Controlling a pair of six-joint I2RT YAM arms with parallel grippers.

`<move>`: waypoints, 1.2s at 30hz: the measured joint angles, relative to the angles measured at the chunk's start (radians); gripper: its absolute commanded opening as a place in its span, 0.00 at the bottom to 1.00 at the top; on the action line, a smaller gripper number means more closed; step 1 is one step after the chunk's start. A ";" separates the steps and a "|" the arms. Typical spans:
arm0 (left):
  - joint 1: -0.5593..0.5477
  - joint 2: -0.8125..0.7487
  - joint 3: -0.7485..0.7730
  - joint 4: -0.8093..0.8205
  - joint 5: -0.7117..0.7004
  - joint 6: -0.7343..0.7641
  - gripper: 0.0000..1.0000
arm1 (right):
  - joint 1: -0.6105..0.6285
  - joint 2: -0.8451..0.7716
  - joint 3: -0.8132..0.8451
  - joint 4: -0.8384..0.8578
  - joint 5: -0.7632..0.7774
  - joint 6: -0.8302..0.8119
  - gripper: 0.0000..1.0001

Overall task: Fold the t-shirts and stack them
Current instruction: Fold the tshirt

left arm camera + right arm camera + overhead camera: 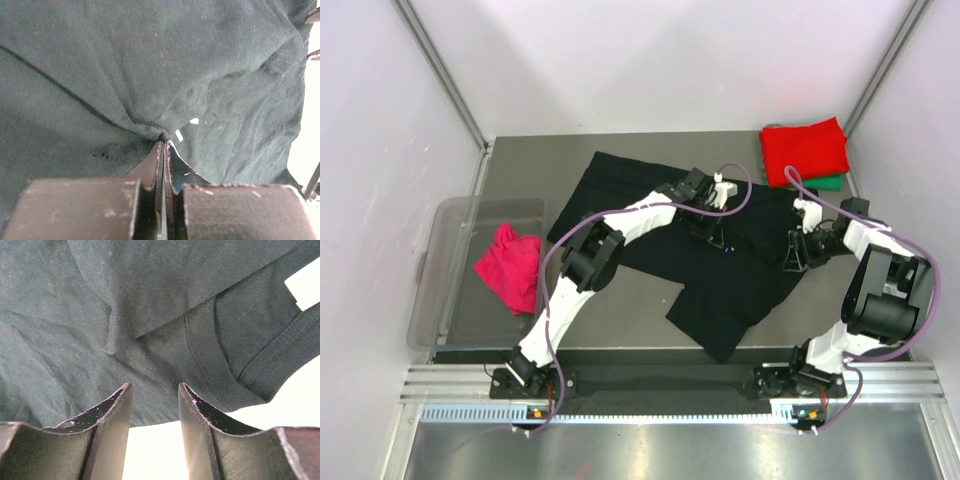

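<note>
1. Pinching a puckered fold of the black t-shirt (620,185), the left gripper (164,142) has its jaws pressed together.
2. The black t-shirt lies spread across the table (610,315).
3. The right gripper (155,390) hovers at the shirt's edge, jaws apart, gripping nothing.
4. Far right corner: the red t-shirt (805,150) sits folded on the green t-shirt (832,183).
5. The magenta t-shirt (510,265) lies crumpled in the clear bin (435,300).

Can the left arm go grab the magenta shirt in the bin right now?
Probably not yet: the left gripper is shut on the black shirt; the magenta shirt itself lies uncovered.
</note>
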 measured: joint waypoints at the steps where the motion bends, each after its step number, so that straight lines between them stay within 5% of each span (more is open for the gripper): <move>1: 0.001 -0.007 -0.009 0.000 0.000 0.000 0.00 | 0.000 0.000 0.000 0.000 0.000 0.000 0.42; 6: 0.009 -0.034 -0.045 0.001 0.007 0.000 0.03 | 0.000 0.000 0.000 0.002 0.000 0.000 0.42; 9: 0.013 -0.035 -0.045 -0.001 0.008 0.003 0.32 | 0.000 0.002 0.000 0.005 0.000 0.002 0.42; 12: 0.012 -0.035 -0.043 -0.005 0.006 -0.005 0.41 | 0.000 0.008 0.000 0.006 0.000 0.002 0.42; 25: -0.027 -0.033 0.021 -0.027 -0.040 -0.004 0.41 | 0.000 0.016 0.010 0.014 0.000 0.003 0.42; 36: -0.060 -0.032 0.043 -0.076 -0.204 0.034 0.28 | 0.000 0.016 0.011 0.017 -0.001 0.003 0.41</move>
